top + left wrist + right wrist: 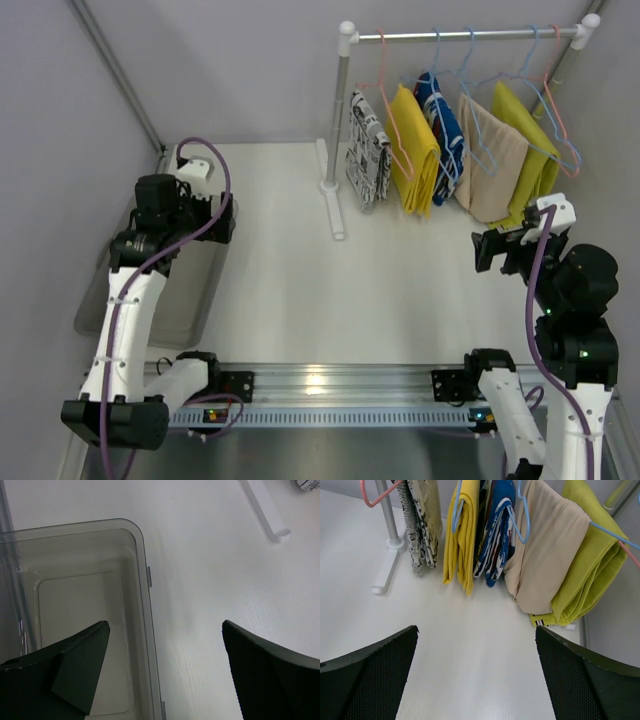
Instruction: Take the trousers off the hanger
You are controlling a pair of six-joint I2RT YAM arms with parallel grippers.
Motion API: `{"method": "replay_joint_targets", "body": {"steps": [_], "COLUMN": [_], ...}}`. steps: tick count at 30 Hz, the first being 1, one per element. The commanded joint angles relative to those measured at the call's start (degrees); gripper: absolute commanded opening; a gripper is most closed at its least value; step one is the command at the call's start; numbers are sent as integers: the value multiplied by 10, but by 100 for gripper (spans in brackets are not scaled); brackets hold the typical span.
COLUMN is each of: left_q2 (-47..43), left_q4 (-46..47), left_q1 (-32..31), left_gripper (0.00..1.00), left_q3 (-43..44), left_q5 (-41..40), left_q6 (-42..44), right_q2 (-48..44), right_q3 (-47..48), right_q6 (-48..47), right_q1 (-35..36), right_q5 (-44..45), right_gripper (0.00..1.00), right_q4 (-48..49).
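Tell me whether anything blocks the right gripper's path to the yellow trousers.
Nothing visible does. Only table surface lies between the open right gripper and the yellow trousers; the beige cloth hangs off to one side.

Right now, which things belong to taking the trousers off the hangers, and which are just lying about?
Job: black-and-white print trousers, bright yellow trousers, blue patched trousers, hanging rail.
Lying about: clear bin (no stated role).

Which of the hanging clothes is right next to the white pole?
The black-and-white print trousers. They hang right beside the white pole, while every other garment hangs farther along the rail, away from it.
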Motion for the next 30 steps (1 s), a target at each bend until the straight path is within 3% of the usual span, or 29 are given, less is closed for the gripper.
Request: {"method": "replay_joint_targets", "body": {"steps": [1, 7, 12, 18, 25, 30], "left_q2": [-28, -15, -32, -31, -29, -29], "left_q4": [20, -7, 12, 15, 28, 31], "left_q1": [-1, -1, -1, -1, -1, -1], "left_gripper": [99, 99, 99, 99, 99, 99], "left_q3": [-14, -9, -14, -13, -32, -35], "left_q5": [-14, 30, 66, 48, 36, 40], "left_q6": [-5, 17, 22, 33, 21, 14], "right_q2": [7, 89, 237, 392, 504, 586], "right_q3": [35, 161, 306, 472, 521, 582], "right_q6": [-3, 0, -2, 85, 245, 255], "right_q1": [-3, -3, -3, 2, 18, 85], "right_q5": [-12, -78, -186, -305, -382, -353], "right_gripper": [99, 99, 99, 92, 84, 76], "right_q4": [-16, -48, -88, -75, 29, 32]}}
